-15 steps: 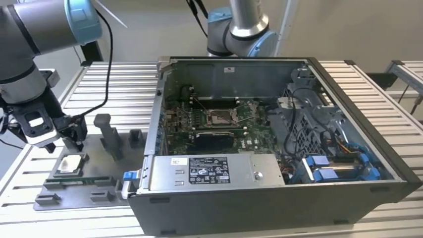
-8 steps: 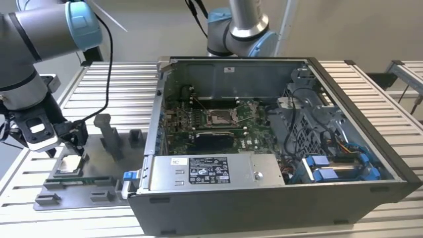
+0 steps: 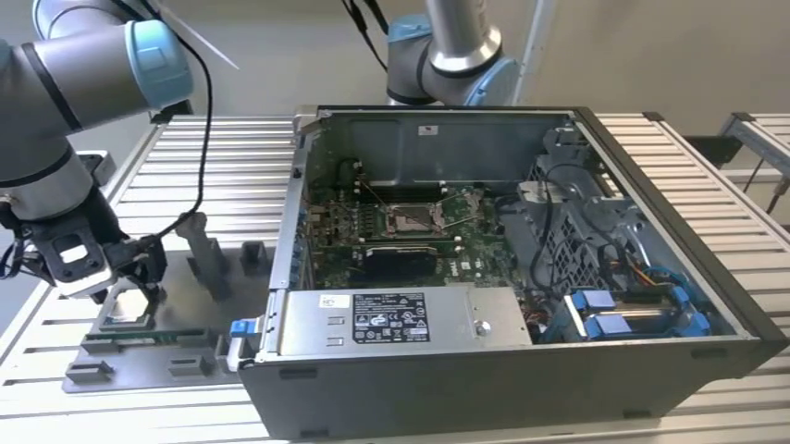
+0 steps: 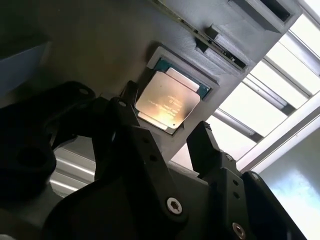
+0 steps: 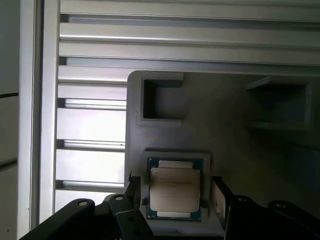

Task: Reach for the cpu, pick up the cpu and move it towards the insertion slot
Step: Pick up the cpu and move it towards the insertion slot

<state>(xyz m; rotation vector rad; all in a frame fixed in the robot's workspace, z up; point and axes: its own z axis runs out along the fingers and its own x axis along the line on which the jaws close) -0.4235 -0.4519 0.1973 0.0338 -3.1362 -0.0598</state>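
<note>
The gripper (image 5: 175,202) is spread wide and holds nothing. Its two dark fingers (image 4: 202,140) stand either side of the cpu (image 4: 167,102) w/ a gap on each side, so no contact as far as I can tell. The cpu lies flat, silvery face up, in its square recess in the grey holder tray (image 3: 185,319), which sits on the slatted table (image 3: 235,176) on the exterior view's left, beside the computer case (image 3: 494,370). The insertion slot (image 3: 413,217) is inside the case on the board, well apart from the chip. Handling, my judgement: v. light, thin and rigid, w/ a smooth metal lid that gives little friction. The underside contacts are probably delicate (can't see them). Best hold is across two opposite edges of the green substrate, squarely and gently, lifting straight up so it doesn't catch on the recess walls.
</note>
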